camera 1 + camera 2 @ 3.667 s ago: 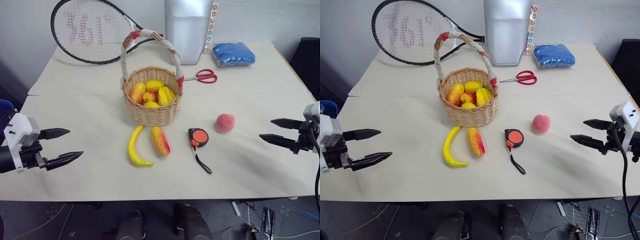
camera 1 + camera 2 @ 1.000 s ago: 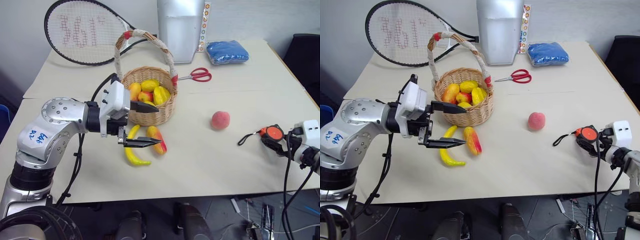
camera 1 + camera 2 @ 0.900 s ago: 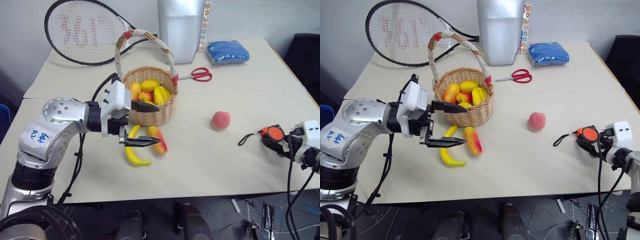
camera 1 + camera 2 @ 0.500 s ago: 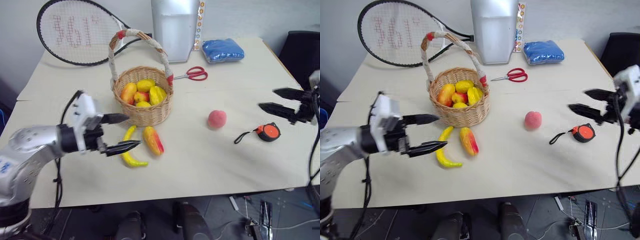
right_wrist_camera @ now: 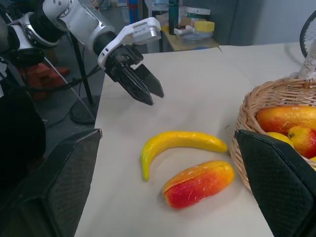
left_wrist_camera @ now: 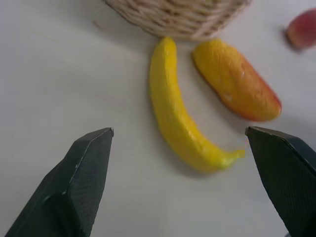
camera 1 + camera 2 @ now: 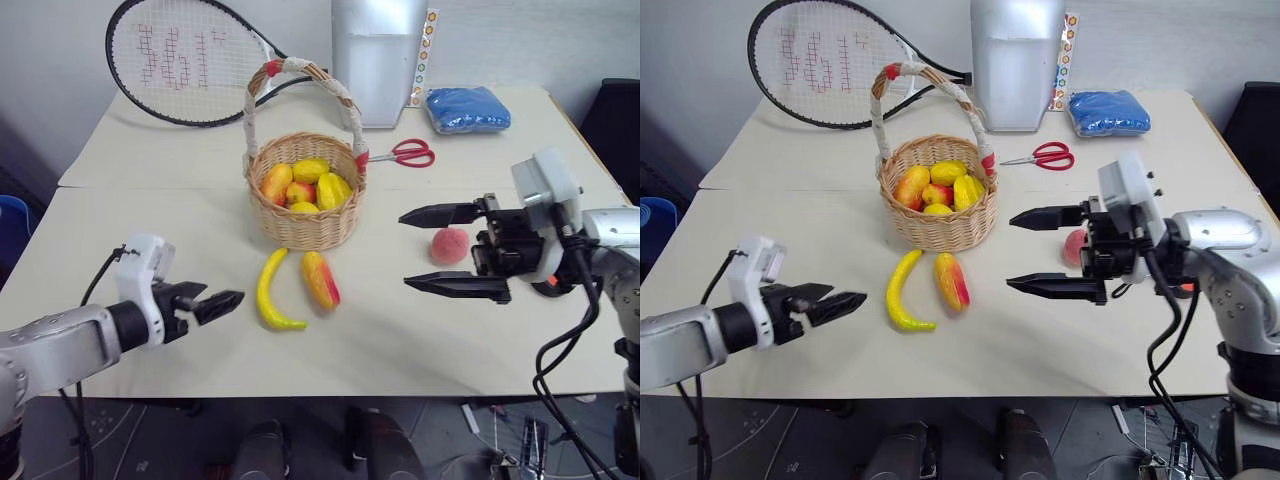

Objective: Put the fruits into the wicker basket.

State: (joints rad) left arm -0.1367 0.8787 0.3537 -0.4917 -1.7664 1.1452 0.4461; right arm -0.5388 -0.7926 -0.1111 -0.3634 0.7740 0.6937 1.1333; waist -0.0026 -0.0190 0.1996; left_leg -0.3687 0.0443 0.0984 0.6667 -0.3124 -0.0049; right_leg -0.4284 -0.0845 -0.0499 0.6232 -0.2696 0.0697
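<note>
Banana (image 7: 270, 292), mango (image 7: 321, 280) and peach (image 7: 450, 244) lie on the table (image 7: 150, 230) near the wicker basket (image 7: 305, 205), both empty grippers, left (image 7: 222, 305) and right (image 7: 435, 250), fingers apart, apparently lined up to pick them.

Tennis racket (image 7: 185, 62), silver canister (image 7: 378, 60), red-handled scissors (image 7: 405, 153), blue cloth bundle (image 7: 467, 108)

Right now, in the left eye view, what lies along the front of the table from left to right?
Left tool → banana → mango → right tool → peach.
</note>
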